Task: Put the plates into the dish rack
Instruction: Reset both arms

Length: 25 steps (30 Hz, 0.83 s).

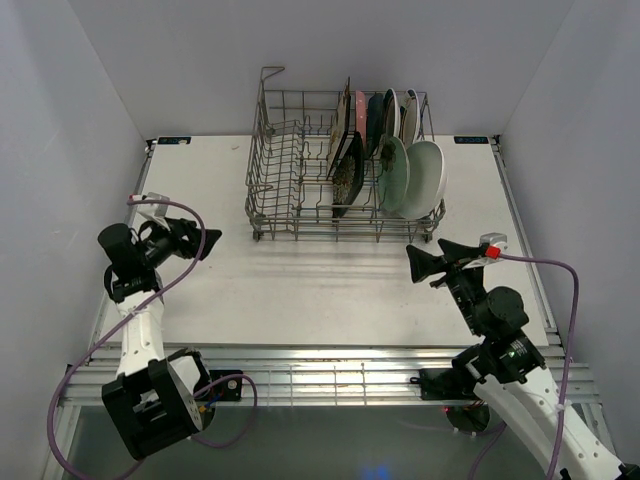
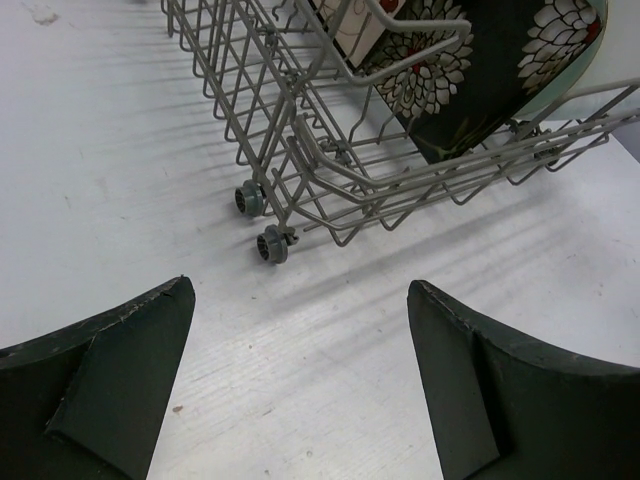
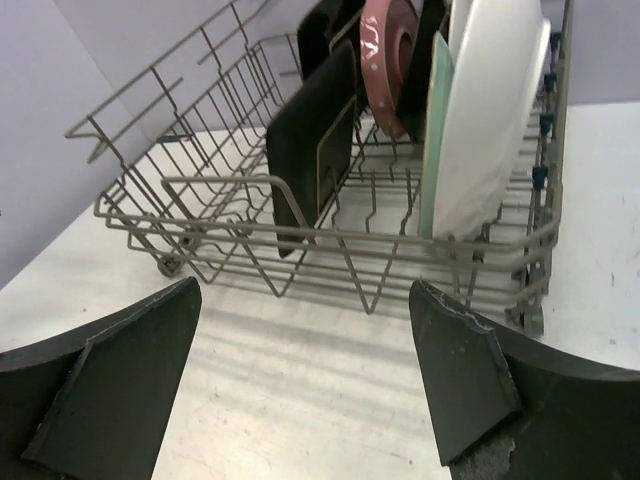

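Both arms sat low at the near edge with nothing in them. The left gripper [image 1: 208, 245] had its jaws spread wide over the bare white table [image 1: 320, 300], aimed at the rack's near left corner but well short of it. Same deal on the other side: the right gripper [image 1: 420, 265] was gaping wide too, empty, near the rack's near right corner without touching it.

Past them the dish rack [image 1: 290, 185] stood on its little wheels [image 2: 270, 243] toward the back of the table. The plates [image 1: 395, 165] were all standing on edge, bunched in its right half. The front row had the dark floral square one [image 1: 348, 175], then the mint round one [image 1: 393, 172], then the white oval one [image 1: 428, 178] furthest right. The rest were packed behind those, too overlapped for me to count cleanly
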Available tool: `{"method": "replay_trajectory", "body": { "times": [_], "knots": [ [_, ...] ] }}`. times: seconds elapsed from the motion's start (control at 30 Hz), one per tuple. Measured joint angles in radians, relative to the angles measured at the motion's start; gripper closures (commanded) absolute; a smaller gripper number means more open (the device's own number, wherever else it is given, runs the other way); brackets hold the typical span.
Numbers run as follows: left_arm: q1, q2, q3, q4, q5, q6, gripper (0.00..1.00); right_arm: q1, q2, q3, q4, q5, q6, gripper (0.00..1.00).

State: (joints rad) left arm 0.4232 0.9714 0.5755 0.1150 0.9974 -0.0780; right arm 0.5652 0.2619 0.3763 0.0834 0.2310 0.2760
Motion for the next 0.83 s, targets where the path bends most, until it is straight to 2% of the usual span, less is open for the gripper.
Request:
{"method": "replay_trajectory", "body": {
  "times": [0.17, 0.33, 0.53, 0.83],
  "knots": [
    [0.000, -0.005, -0.041, 0.005, 0.022, 0.007, 0.02, 0.000, -0.110, -0.114, -0.048, 0.017, 0.054, 0.10],
    [0.000, -0.076, -0.106, 0.056, 0.049, 0.001, 0.02, 0.000, -0.194, -0.183, -0.069, 0.016, 0.088, 0.10],
    [0.000, -0.143, -0.143, 0.114, 0.060, -0.010, 0.02, 0.000, -0.206, -0.190, -0.085, 0.012, 0.109, 0.09],
    [0.000, -0.139, -0.144, 0.138, 0.061, -0.013, 0.02, 0.000, -0.202, -0.190, -0.086, 0.002, 0.111, 0.08]
  ]
}}
